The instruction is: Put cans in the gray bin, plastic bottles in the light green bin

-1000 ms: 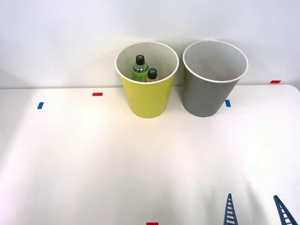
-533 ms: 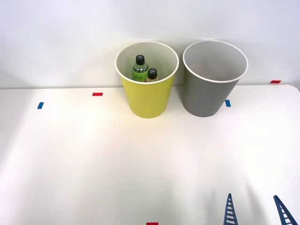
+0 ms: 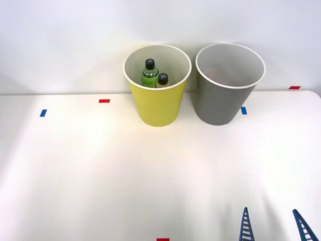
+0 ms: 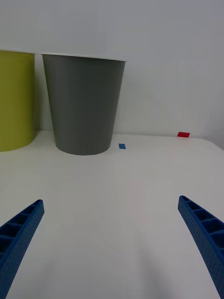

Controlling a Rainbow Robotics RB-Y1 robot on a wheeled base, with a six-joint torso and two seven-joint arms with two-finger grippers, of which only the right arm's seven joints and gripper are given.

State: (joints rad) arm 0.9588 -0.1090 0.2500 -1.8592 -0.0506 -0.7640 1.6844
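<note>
Right claw (image 3: 275, 226) hangs low over the near edge of the white bench (image 3: 100, 170), blue ribbed fingers (image 4: 18, 233) spread wide with nothing between them, well short of the gray bin (image 3: 228, 95). That gray bin stands upright at the back of the bench with the light green bin (image 3: 156, 103) just beside it on its left, the two close but apart. Both plastic bottles (image 3: 155, 75) stand upright inside the light green bin, the green one beside the amber one, black caps up
</note>
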